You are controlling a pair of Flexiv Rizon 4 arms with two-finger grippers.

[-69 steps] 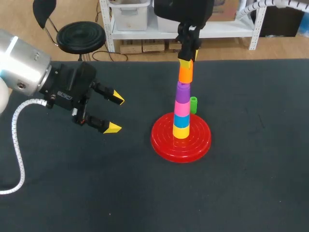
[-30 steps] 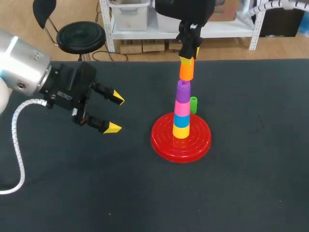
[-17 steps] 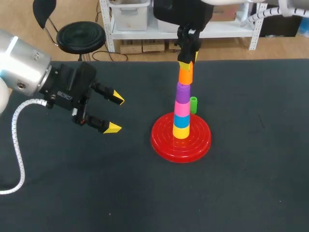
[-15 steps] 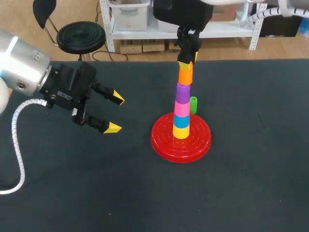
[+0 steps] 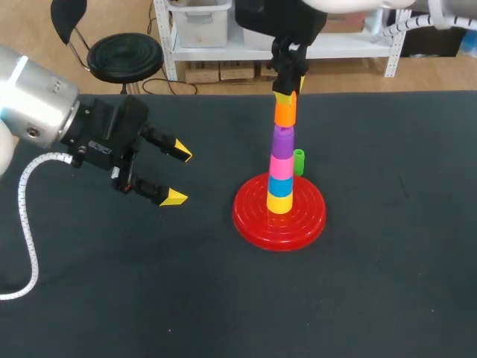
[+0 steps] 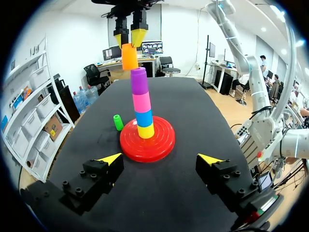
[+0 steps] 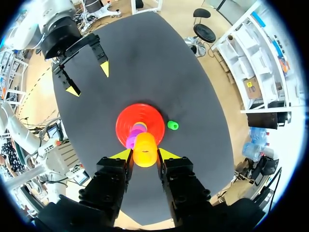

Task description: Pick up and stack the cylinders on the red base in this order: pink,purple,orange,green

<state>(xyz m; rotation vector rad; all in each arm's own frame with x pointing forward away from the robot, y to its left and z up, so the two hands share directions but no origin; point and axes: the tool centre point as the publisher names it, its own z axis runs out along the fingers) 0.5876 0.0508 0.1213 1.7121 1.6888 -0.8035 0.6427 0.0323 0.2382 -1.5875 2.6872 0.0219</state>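
Desk (image 5: 387,283): black surface carrying all task items.
Left arm (image 5: 37,112): enters from the left and is held over the desk, well apart from the base.
Left jaws: spread wide with nothing between them, pointing toward the base.
Right arm (image 5: 279,19): comes in from the far edge and hangs straight down over the stack.
Right jaws: closed on the orange cylinder from two sides.
Base (image 5: 313,216): red ribbed disc, flat on the desk near its middle.
Stack: upright on the base centre; from the bottom up, yellow (image 5: 279,203), blue (image 5: 280,186), pink (image 5: 281,165), purple (image 5: 282,139).
Orange cylinder (image 5: 285,111): at the purple cylinder's top and slightly off its axis; contact between the two cannot be determined.
Green cylinder (image 5: 299,162): upright on the desk, just behind the base on its far side.
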